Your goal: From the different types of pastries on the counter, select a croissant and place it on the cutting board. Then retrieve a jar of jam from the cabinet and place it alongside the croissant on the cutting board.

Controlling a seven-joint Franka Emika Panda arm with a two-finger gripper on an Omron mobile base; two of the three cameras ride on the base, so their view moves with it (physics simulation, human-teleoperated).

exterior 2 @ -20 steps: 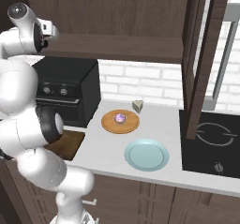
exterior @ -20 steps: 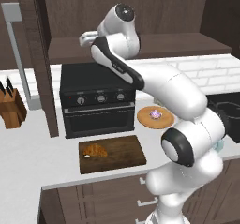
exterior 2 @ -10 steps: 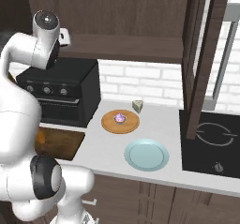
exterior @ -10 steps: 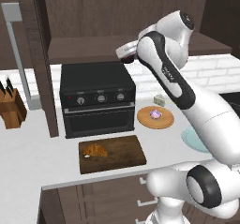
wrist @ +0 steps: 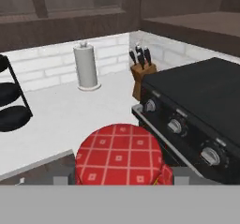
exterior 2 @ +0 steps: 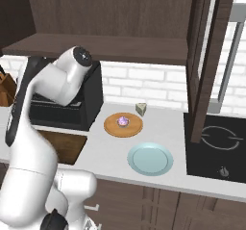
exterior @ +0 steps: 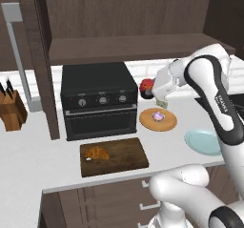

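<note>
Counter (exterior: pixel 33 150): oven (exterior: pixel 99 105) at back, cutting board (exterior: pixel 114 156) before it, croissant (exterior: pixel 96 152) on the board's left part. Knife block (exterior: pixel 12 111) left of oven. Round wooden plate (exterior: pixel 157 119) right of oven, frosted pastry (exterior: pixel 157 115) on it; second plate (exterior: pixel 204 141) nearer, further right. Jar of jam (exterior: pixel 146 85) held above the counter, right of oven.

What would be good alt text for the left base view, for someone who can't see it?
The white arm's gripper holds a red jar of jam above the counter, beside the black oven. The croissant lies on the cutting board; a frosted pastry sits on a round wooden plate.
</note>
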